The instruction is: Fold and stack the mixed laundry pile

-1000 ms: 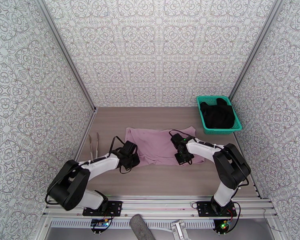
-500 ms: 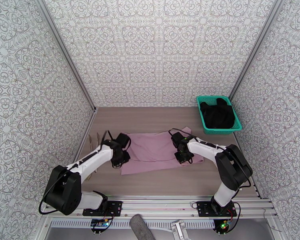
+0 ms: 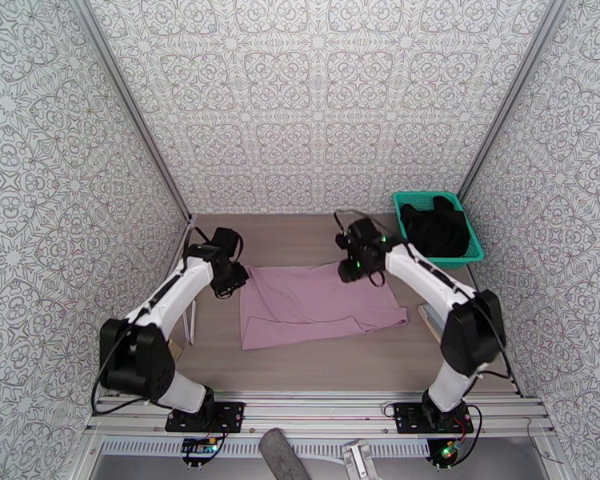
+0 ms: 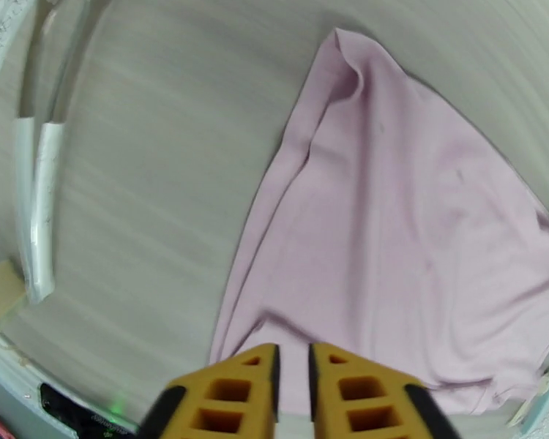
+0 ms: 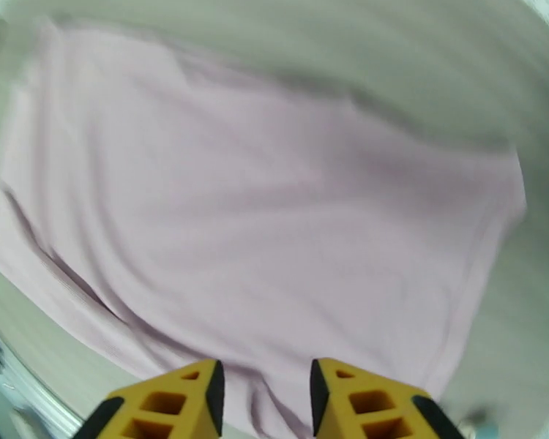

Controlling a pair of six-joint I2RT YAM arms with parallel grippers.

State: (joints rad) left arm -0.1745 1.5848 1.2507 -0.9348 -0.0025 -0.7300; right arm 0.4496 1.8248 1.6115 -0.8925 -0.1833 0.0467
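Mauve-pink shirt (image 3: 316,302) lies flat on the table (image 3: 300,234), partly folded, with a doubled band along its near hem. Its long axis runs crosswise, from one arm's fingers toward the other's.

Left gripper (image 4: 293,371): jaws pressed almost together, only a thin slit between them. The shirt's far-left corner lies well ahead of the tips, which show over the near-hem end of the cloth. Cannot tell whether any edge is nipped in the slit.

Right gripper (image 5: 266,378): jaws parted and holding nothing. The shirt is spread directly beneath and ahead of the tips, and its right border falls off to one side.

Top view: both sets of fingers appear at the shirt's far edge, left at the corner, right just short of the far-right corner.

Judgement: the next fold turns on that far edge, and each arm is nearest its own corner.

Black garment (image 3: 434,230) sits heaped in the teal basket (image 3: 442,260), off to the outer side of the right fingers and well apart from the left. It looks like the right arm's reach.
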